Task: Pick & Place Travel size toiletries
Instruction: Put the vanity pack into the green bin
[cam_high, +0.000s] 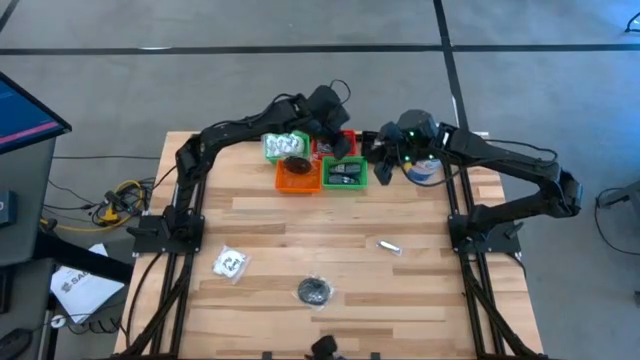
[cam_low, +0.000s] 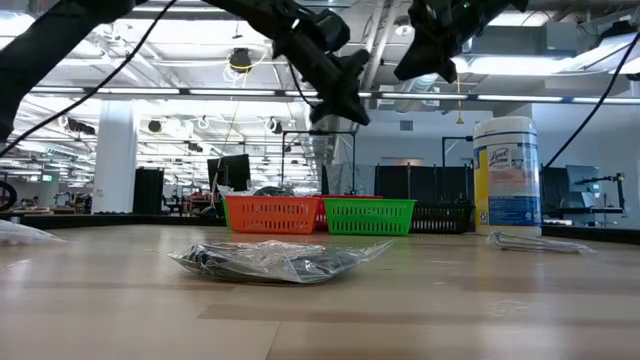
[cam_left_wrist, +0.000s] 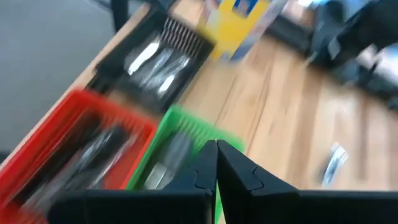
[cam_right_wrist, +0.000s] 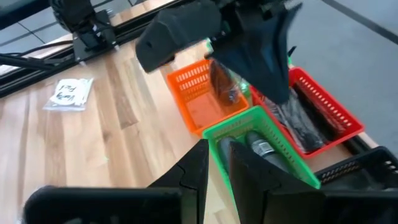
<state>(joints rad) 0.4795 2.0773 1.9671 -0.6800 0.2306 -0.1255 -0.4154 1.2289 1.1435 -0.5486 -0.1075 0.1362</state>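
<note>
Item: toiletries loose on the tabletop, well short of the green tray: clear packet, black bagged piece, silvery sachet.

Left gripper: above the trays, fingers clenched, empty.

Right gripper: beside the green tray, fingers nearly closed; I see nothing held.

Risk: I judge the two arms could collide here.

An orange tray, a green tray, a red tray and a black tray are sitting on pale wood; the white canister is showing a yellow-blue label
</note>
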